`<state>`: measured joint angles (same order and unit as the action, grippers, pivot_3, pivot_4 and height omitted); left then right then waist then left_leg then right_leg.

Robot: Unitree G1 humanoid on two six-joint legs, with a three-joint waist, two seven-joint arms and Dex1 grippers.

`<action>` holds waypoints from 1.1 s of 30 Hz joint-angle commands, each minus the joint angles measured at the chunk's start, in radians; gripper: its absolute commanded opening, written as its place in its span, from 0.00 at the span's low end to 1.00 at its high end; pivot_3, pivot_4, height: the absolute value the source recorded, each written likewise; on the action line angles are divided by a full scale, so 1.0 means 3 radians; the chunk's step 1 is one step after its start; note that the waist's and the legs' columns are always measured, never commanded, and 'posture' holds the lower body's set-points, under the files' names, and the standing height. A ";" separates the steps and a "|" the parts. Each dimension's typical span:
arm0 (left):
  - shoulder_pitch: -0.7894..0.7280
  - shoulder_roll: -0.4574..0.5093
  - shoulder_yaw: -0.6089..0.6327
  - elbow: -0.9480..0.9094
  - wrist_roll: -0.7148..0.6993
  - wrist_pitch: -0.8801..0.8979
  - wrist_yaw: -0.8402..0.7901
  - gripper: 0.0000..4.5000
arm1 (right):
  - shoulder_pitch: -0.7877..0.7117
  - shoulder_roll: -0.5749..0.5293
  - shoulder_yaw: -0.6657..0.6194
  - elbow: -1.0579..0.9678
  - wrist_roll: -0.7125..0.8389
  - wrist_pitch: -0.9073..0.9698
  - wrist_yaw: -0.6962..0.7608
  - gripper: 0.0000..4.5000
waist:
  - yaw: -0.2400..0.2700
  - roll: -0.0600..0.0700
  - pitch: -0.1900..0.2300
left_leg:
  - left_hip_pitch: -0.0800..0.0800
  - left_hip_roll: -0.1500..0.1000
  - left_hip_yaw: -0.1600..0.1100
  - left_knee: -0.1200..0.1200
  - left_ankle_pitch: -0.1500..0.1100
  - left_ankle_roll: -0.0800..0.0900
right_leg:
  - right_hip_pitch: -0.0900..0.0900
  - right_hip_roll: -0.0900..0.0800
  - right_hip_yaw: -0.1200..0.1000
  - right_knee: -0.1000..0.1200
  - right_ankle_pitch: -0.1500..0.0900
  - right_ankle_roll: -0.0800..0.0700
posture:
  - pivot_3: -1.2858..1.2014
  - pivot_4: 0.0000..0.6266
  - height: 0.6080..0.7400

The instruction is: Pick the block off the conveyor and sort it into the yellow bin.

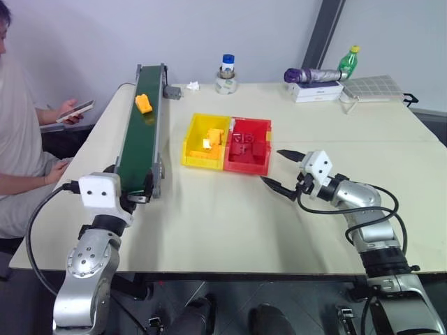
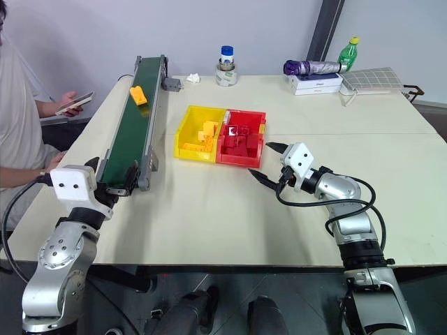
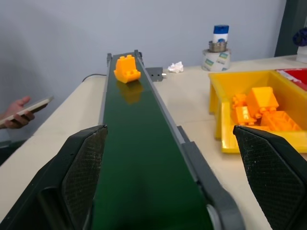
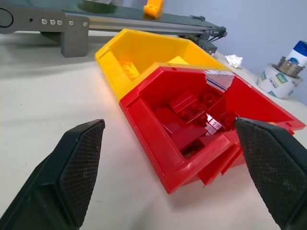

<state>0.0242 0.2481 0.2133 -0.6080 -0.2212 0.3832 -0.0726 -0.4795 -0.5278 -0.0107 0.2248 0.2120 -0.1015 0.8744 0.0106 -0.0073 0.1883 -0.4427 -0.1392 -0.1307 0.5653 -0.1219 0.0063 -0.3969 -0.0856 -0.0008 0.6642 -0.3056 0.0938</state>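
Note:
A small orange-yellow block (image 1: 143, 102) rides on the far part of the dark green conveyor (image 1: 140, 139), well ahead of my left gripper (image 1: 133, 183). That gripper is open at the belt's near end, and in its wrist view the fingers (image 3: 81, 177) stand wide on either side of the belt with nothing between them. The yellow bin (image 1: 202, 162) sits right of the conveyor and holds several orange and yellow bricks. My right gripper (image 1: 272, 166) is open and empty just right of the red bin (image 1: 244, 167), pointing at it.
The red bin touches the yellow bin's right side and holds red bricks. A person sits at the table's left edge holding a phone (image 1: 75, 109). A bottle on a tape roll (image 1: 227, 73), crumpled paper (image 1: 193, 86), an umbrella on a box (image 1: 314, 84) and a green bottle (image 1: 348, 61) line the far edge.

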 commanded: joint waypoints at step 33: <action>-0.1636 -0.0213 -0.0208 0.1198 0.0724 0.0697 0.0719 0.99 | -0.0010 0.0077 -0.0006 -0.0130 0.0022 -0.0019 -0.0031 1.00 | 0.0008 -0.0001 0.0000 | -0.0002 0.0001 -0.0010 0.0030 -0.0001 0.0001 | 0.0013 0.0009 -0.0008 0.0005 0.0006 0.0012 | 0.52 0.24 1.00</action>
<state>-0.4312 0.1765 0.1494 -0.2703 -0.0354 0.5868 0.1157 -0.4767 -0.5059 -0.0054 0.2197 0.2113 -0.1008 0.8702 0.0132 -0.0076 0.1884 -0.4432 -0.1390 -0.1342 0.5745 -0.1223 0.0066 -0.3927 -0.0828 -0.0036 0.6660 -0.3037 0.0976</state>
